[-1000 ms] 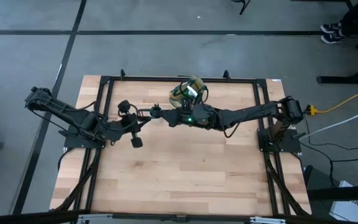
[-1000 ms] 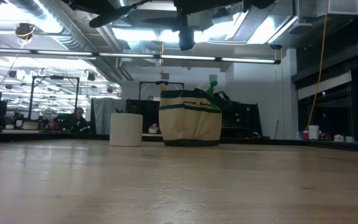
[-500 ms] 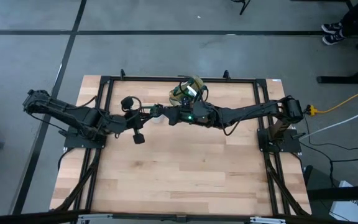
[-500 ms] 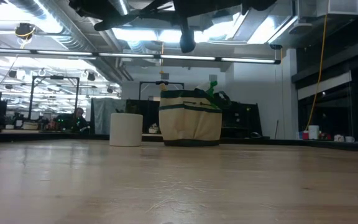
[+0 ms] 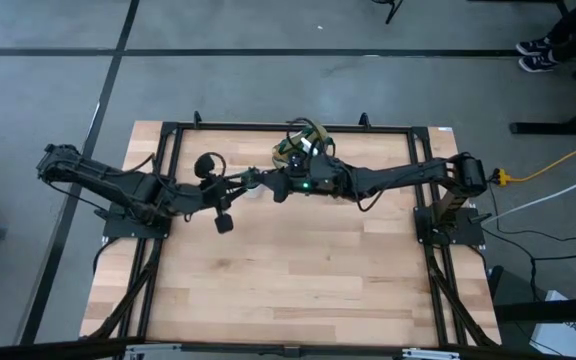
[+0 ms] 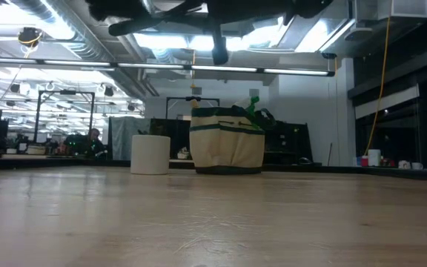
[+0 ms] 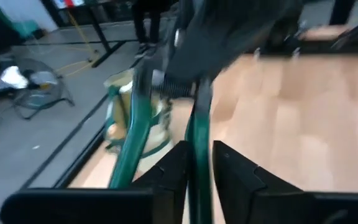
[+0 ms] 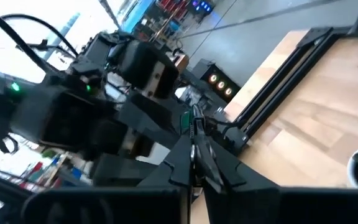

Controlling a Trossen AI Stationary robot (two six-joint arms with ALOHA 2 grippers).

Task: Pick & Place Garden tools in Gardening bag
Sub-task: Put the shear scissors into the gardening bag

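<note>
Both tools are meeting mid-air: from above, we are seeing the left tool (image 5: 240,183) and the right tool (image 5: 259,181) tip to tip, just beside the gardening bag (image 5: 303,142), which is lying toward the right arm's side at the bench (image 5: 298,270) far edge. At bench level, the bag (image 6: 227,141) is standing upright by a white pot (image 6: 150,154). In the left wrist view, its fingers (image 7: 174,174) are clamping a green-handled tool (image 7: 197,149), long axis pointing at the right gripper. In the right wrist view, that tool's fingers (image 8: 191,163) are pinching together on the same slim item.
</note>
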